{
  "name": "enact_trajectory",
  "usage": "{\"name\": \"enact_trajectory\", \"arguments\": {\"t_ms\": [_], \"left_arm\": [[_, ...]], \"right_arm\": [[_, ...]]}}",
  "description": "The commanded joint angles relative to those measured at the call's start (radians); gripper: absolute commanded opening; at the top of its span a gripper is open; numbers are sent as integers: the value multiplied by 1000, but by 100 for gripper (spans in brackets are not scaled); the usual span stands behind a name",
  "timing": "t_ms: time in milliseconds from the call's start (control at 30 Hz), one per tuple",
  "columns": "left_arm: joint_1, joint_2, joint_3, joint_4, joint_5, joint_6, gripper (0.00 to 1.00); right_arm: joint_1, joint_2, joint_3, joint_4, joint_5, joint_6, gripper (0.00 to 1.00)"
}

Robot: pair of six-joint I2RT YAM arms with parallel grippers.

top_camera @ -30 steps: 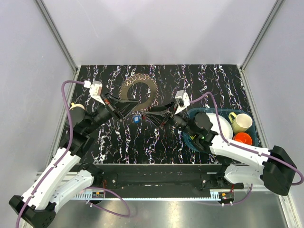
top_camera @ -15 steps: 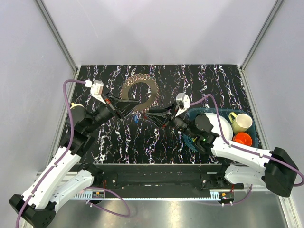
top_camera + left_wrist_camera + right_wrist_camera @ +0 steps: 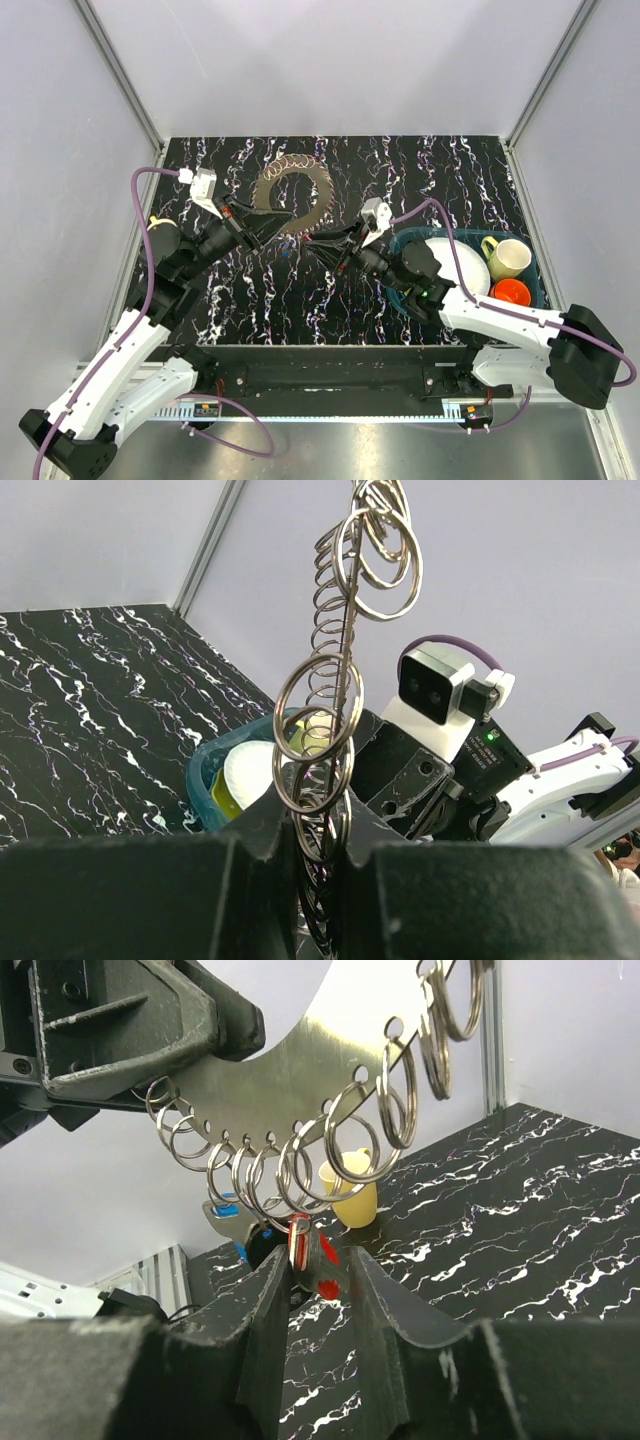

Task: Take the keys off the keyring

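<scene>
Progress check: nothing was off yet, as far as I could see. The flat silvery-brown metal keyring (image 3: 300, 1055), an arc of plate fringed with small split rings, was up in the air over the black white-veined marble table (image 3: 450, 170). It was not resting on anything.

The left tool (image 3: 318, 825) was clamped shut on the keyring's lower edge. In the left wrist view the plate ran edge-on straight up out of its closed fingers.

The right tool (image 3: 315, 1260) had come in from below. Its fingers were narrowed to a slot around the tiny red plastic-headed key (image 3: 299, 1245). That key hung from one of the split rings on the arc, right in the slot and close against one finger. I couldn't tell whether the pads were actually pinching it or just bracketing it.

The tiny blue plastic-headed key (image 3: 229, 1203) showed further back, beside the red one. It looked to me like it was still hanging from the fringe too, though the view there was small and cluttered.

My call: early stage. The hold was set and the first key lined up, but neither key was separated. Left to do: get a firm grip on the red key, work it off its split ring, set it down, then do the same for the blue one.
</scene>
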Motion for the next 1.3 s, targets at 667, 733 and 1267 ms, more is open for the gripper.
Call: {"name": "enact_trajectory", "arguments": {"t_ms": [667, 733, 1267], "left_arm": [[1, -8, 21, 83, -36, -51, 0], [1, -14, 7, 85, -47, -57, 0], [-1, -28, -31, 69, -94, -62, 0]], "right_arm": [[12, 42, 37, 47, 19, -49, 47], [14, 49, 39, 53, 23, -52, 48], [15, 118, 82, 91, 52, -126, 40]]}}
